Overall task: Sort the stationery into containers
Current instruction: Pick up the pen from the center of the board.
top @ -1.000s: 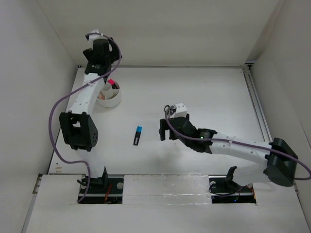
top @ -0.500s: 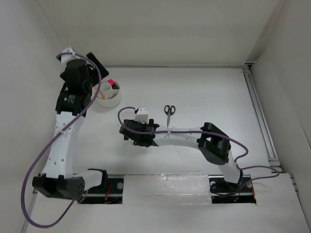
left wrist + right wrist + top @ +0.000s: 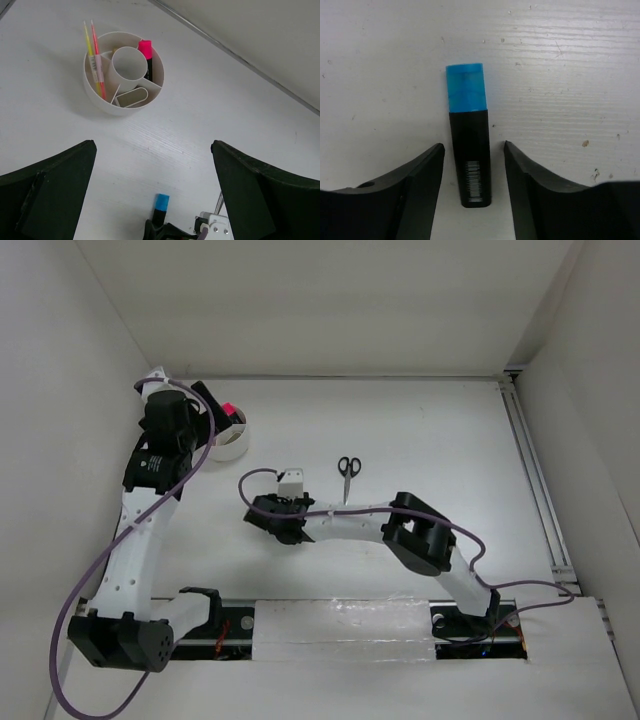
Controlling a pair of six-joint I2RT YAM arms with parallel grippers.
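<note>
A stubby black highlighter with a blue cap lies flat on the white table. My right gripper straddles its barrel, open, with a narrow gap on each side. In the top view that gripper covers the highlighter. The round white bowl holds a yellow pen, a pink pen and a pink-capped highlighter in its compartments. My left gripper hangs open and empty high above the table near the bowl. Black-handled scissors lie on the table at mid-depth.
White walls close in the table at the back and on both sides. A metal rail runs along the right edge. The right arm's links stretch across the middle of the table.
My right arm has swung left from the scissors' spot to the blue-capped highlighter, and its jaws have narrowed around it. The left arm has pulled back toward the bowl.
</note>
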